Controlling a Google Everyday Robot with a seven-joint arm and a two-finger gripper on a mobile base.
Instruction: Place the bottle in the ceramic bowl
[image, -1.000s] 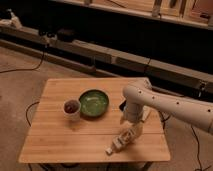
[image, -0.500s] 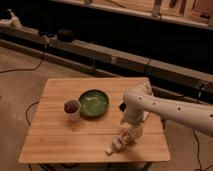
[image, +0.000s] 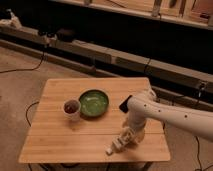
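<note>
Warm, dim light falls from above on the pale wooden tabletop (image: 60, 135), the brightest area; the far background sinks to near-black. The gripper (image: 127, 136), low over the tabletop's near right, is softly lit. A pale sheen sits inside the round green glazed ceramic bowl (image: 93, 103).

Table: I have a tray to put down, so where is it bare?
Bare: front left of the table, between the cup and the front edge, and the back strip behind the bowl. Crowded: front right, where the claw is at the bottle, with the phone behind.
</note>
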